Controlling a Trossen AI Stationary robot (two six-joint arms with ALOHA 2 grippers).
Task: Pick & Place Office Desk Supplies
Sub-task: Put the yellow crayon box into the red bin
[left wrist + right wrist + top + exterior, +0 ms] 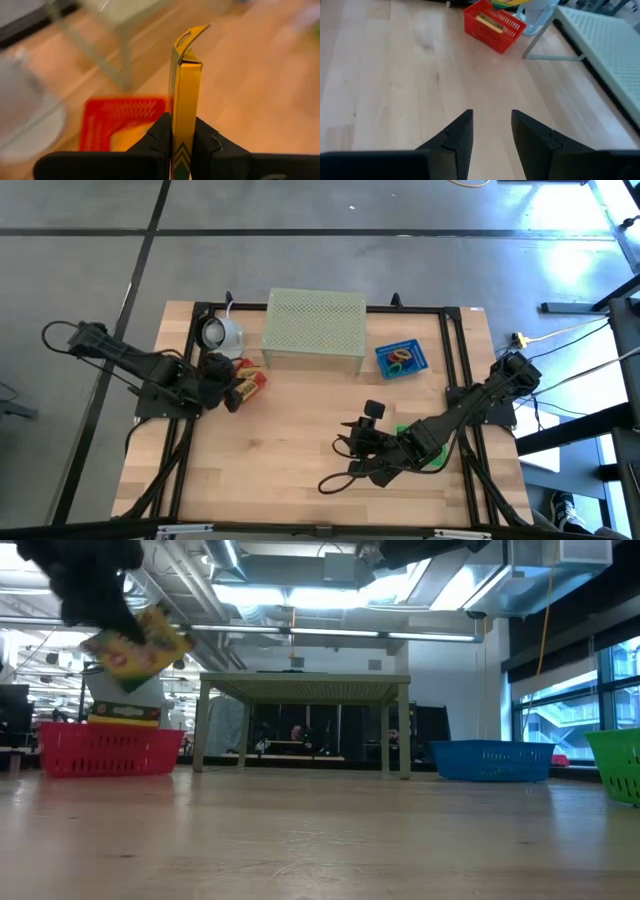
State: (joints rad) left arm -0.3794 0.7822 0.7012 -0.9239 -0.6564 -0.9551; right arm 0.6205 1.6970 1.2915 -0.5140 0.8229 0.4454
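The table is wide and wooden, and the pale green stand is at its far side. Just under the left claw sits the red basket, with one packet already inside. The left claw is clamped on a yellow packet, held by its thin edge and lifted above the basket. The packet seems a light, stiff cardboard box; a grip on its flat faces is safe, but hard pressure can crush it. The right claw hangs over the bare table, fingers apart, holding nothing.
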